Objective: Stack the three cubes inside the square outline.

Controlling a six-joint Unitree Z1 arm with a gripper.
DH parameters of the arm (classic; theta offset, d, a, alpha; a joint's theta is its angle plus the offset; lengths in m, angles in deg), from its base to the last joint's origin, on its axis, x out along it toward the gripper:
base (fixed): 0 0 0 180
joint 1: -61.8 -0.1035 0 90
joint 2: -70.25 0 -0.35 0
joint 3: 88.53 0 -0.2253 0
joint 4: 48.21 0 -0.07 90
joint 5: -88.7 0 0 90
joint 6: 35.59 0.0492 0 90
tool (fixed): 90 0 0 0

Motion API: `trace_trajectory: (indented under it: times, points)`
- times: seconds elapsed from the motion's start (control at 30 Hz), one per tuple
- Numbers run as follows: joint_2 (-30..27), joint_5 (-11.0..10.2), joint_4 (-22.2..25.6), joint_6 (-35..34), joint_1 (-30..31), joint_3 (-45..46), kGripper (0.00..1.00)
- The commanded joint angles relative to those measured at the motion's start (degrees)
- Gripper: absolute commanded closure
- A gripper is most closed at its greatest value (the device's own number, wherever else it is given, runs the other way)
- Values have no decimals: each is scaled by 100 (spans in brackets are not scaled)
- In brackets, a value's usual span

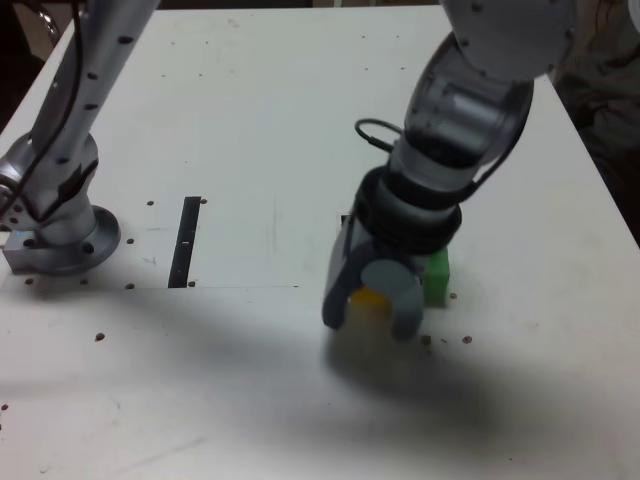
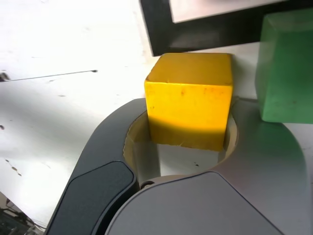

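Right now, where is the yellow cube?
The yellow cube sits on the table between the gripper's fingers, just outside the black square outline. In the exterior view the green cube stands close on its right.

Yellow cube [image 2: 190, 100] upright between the jaws, green cube [image 2: 286, 66] just beside, black square outline [image 2: 205, 30] behind.

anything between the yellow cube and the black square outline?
Nothing. The wrist view shows only a thin strip of bare white table between the yellow cube and the square outline. The green cube sits off to the side, not between them.
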Motion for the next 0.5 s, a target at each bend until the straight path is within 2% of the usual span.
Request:
trace_trajectory:
  times: [0.0, 0.27, 0.47]
  points:
    - [-239, -95, 189, -71, 5, -41, 71]
    - [-691, -448, 824, -210, -39, -315, 71]
    - [-684, -505, 1071, -64, -304, -715, 71]
